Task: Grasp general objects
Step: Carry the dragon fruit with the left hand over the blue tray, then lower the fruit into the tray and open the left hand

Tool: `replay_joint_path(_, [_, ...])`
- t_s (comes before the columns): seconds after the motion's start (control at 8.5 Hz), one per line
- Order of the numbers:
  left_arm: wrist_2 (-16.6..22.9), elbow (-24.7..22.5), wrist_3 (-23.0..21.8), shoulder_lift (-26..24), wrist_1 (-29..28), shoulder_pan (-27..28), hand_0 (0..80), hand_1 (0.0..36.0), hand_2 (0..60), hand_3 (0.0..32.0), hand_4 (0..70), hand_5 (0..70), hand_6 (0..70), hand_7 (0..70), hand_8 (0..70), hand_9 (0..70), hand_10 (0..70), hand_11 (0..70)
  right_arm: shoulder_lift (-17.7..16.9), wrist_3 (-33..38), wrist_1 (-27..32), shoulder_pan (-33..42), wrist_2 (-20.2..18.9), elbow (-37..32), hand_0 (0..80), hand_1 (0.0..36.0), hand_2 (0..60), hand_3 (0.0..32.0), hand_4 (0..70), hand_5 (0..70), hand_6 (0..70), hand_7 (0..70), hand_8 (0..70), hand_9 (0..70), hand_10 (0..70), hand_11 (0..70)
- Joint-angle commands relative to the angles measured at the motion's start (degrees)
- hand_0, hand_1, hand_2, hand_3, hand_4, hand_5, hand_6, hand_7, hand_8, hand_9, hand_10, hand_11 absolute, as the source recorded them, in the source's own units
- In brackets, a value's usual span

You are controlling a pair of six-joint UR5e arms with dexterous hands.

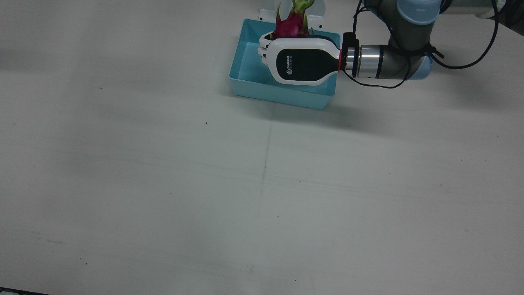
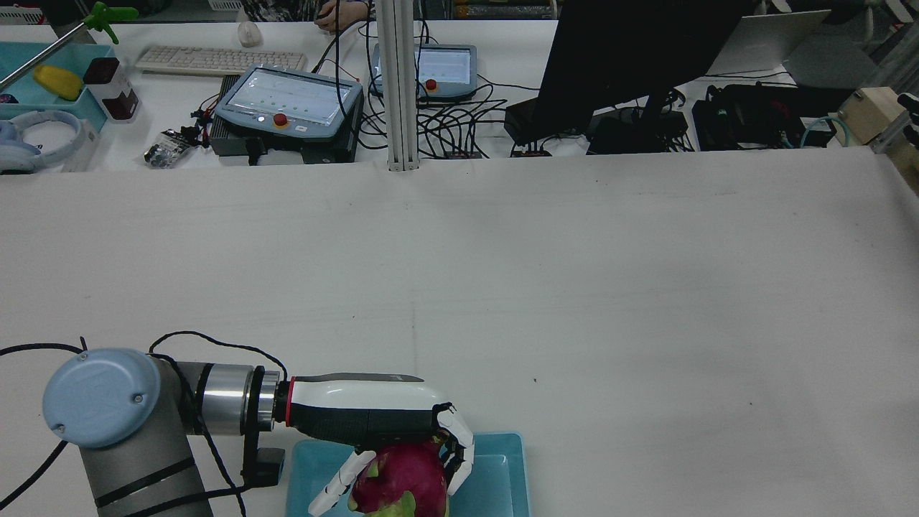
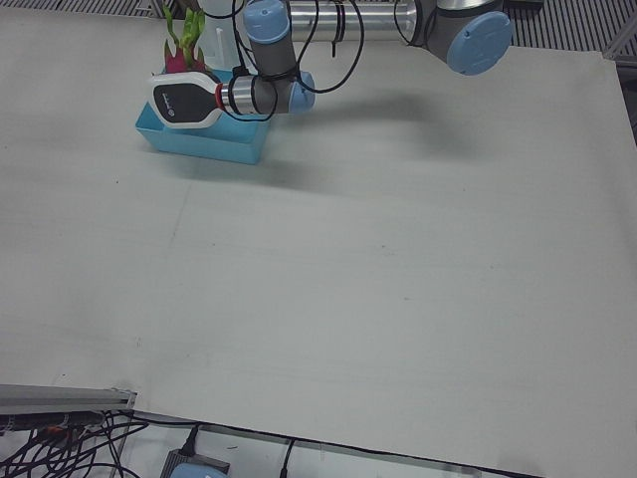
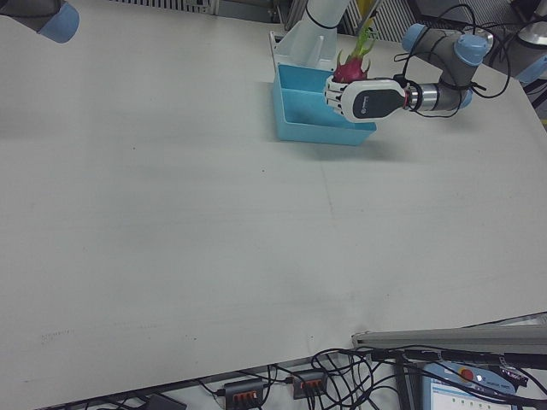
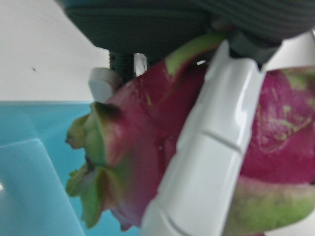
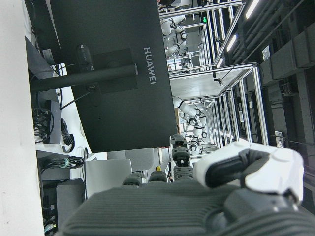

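Observation:
A magenta dragon fruit (image 1: 291, 22) with green scales is held over the light blue bin (image 1: 245, 88) near the robot's side of the table. My left hand (image 1: 301, 61) is shut on the dragon fruit and holds it above the bin's inside. The fruit also shows in the rear view (image 2: 402, 485), the left-front view (image 3: 179, 50), the right-front view (image 4: 352, 64) and, close up, the left hand view (image 5: 147, 147), where white fingers (image 5: 211, 162) wrap across it. The left hand shows in the rear view (image 2: 373, 420) too. My right hand (image 6: 246, 172) shows only in its own view, pointing away from the table.
The blue bin (image 2: 495, 481) sits at the rear view's bottom edge; its floor looks bare. A desk beyond the far table edge holds a monitor (image 2: 632, 57), teach pendants (image 2: 287, 100) and cables. The right arm's elbow (image 4: 38, 13) sits at the right-front view's top left.

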Motion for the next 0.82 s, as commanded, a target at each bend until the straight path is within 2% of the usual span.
replay_joint_path(0.0, [1.2, -1.1, -5.5, 0.1, -7.7, 3.5, 80.0, 36.0, 60.0, 0.0, 50.7, 70.0, 70.0, 70.0, 70.0, 70.0, 70.0, 70.0, 0.0, 0.0, -0.1, 0.0, 0.0, 0.0, 0.0, 0.0, 0.0, 0.0, 0.0, 0.0, 0.0, 0.0, 0.0, 0.0, 0.0, 0.0])
replay_joint_path(0.12, [1.2, -1.1, -5.6, 0.1, -7.8, 4.5, 80.0, 36.0, 60.0, 0.0, 50.8, 70.0, 70.0, 70.0, 70.0, 70.0, 70.0, 70.0, 0.0, 0.0, -0.1, 0.0, 0.0, 0.0, 0.0, 0.0, 0.0, 0.0, 0.0, 0.0, 0.0, 0.0, 0.0, 0.0, 0.0, 0.0])
replay_joint_path(0.24, [1.2, -1.0, -5.7, 0.1, -7.8, 4.0, 80.0, 36.0, 60.0, 0.0, 32.0, 70.0, 66.1, 70.0, 54.4, 68.0, 47.0, 69.4, 0.0, 0.0, -0.1, 0.0, 0.0, 0.0, 0.0, 0.0, 0.0, 0.0, 0.0, 0.0, 0.0, 0.0, 0.0, 0.0, 0.0, 0.0])
replay_joint_path(0.35, [1.2, -1.0, -5.7, 0.1, -7.8, 3.7, 63.5, 36.0, 60.0, 0.0, 16.7, 57.2, 23.2, 28.4, 19.1, 17.3, 12.8, 22.2, 0.0, 0.0, -0.1, 0.0, 0.0, 0.0, 0.0, 0.0, 0.0, 0.0, 0.0, 0.0, 0.0, 0.0, 0.0, 0.0, 0.0, 0.0])
replay_joint_path(0.47, [1.2, -0.4, -5.7, 0.1, -7.9, 3.7, 59.6, 36.0, 60.0, 0.0, 13.1, 49.2, 16.4, 15.5, 13.2, 9.7, 9.6, 17.3, 0.0, 0.0, -0.1, 0.0, 0.0, 0.0, 0.0, 0.0, 0.0, 0.0, 0.0, 0.0, 0.0, 0.0, 0.0, 0.0, 0.0, 0.0])
replay_joint_path(0.59, [1.2, -0.4, -5.7, 0.3, -8.1, 3.5, 58.2, 36.0, 60.0, 0.0, 11.1, 47.1, 14.4, 13.5, 11.9, 8.5, 8.9, 16.2, 0.0, 0.0, -0.1, 0.0, 0.0, 0.0, 0.0, 0.0, 0.0, 0.0, 0.0, 0.0, 0.0, 0.0, 0.0, 0.0, 0.0, 0.0])
replay_joint_path(0.71, [1.3, -0.3, -5.8, 0.5, -8.5, 3.5, 57.3, 36.0, 60.0, 0.0, 11.3, 45.6, 14.8, 14.4, 12.2, 9.1, 8.6, 15.7, 0.0, 0.0, -0.1, 0.0, 0.0, 0.0, 0.0, 0.0, 0.0, 0.0, 0.0, 0.0, 0.0, 0.0, 0.0, 0.0, 0.0, 0.0])
